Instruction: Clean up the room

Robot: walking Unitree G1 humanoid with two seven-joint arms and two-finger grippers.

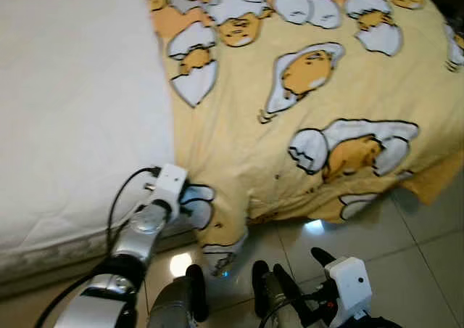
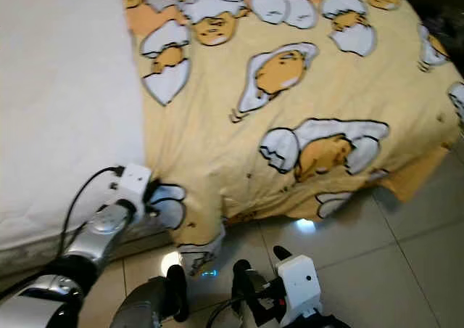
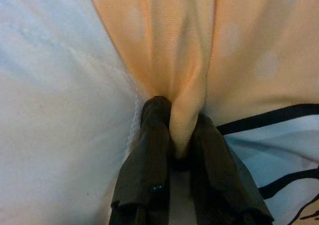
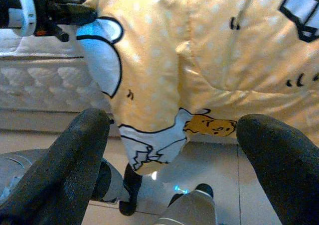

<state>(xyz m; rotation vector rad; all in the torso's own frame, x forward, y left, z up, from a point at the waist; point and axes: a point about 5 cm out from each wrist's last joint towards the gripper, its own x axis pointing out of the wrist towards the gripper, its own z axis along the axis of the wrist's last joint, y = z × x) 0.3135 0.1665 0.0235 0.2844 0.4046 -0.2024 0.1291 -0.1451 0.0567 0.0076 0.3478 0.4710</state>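
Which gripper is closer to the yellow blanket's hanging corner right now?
Left. The left gripper is shut on a fold of the yellow blanket at the mattress edge; the right gripper hangs open below, off the fabric.

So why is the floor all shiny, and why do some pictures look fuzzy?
In the left eye view, bright spots of light glare off the tiled floor under the yellow blanket. In the left wrist view, the left claw pinches a blanket fold so close that the cloth blurs. In the right wrist view, the open right claw has big, soft-edged black fingers.
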